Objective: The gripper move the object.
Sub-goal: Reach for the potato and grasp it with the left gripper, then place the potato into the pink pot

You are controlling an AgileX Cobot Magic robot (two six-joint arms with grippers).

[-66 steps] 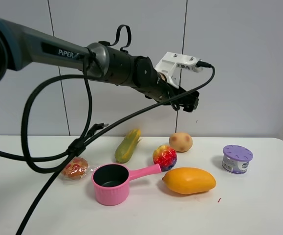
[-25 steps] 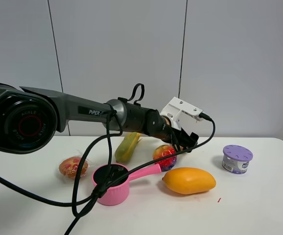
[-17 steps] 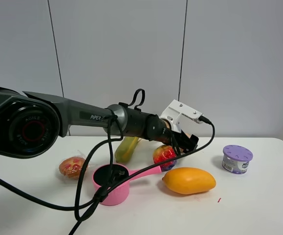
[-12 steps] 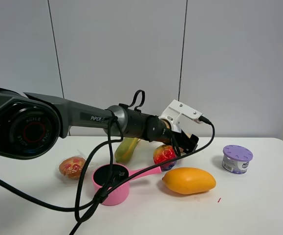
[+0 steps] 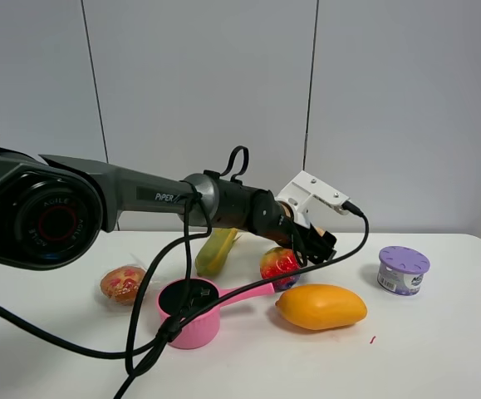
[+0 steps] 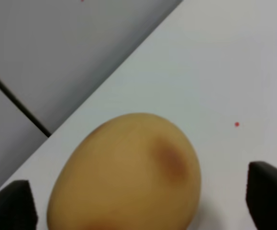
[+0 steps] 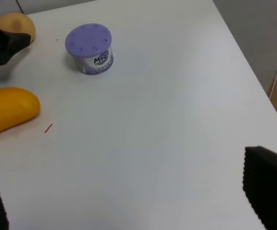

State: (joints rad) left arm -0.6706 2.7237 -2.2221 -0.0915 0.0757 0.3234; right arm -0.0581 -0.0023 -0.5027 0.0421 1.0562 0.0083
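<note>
Item: potato (image 6: 128, 177), tan with brown blotches, lying on the white worktop (image 6: 234, 72) near the back wall, between my left jaws. These stand wide, one fingertip (image 6: 267, 191) on either side and apart from it. Nearby: speckled ball (image 5: 278, 263), mango (image 5: 321, 306), corn cob (image 5: 215, 252). Containers: pink saucepan (image 5: 203, 326), its dark inside partly crossed by cable; purple tub (image 5: 403, 270), lid on. My right jaws stand wide, holding nothing.

A small tan-beige egg-shaped potato (image 6: 128, 177) with a reddish-brown blotch lies on its side on the white tabletop (image 6: 234, 72), close to the grey wall. The black two-fingered claw with a white camera block (image 5: 313, 243), just right of centre in the high view, straddles it, with a finger spread to either side and a gap at each.
</note>
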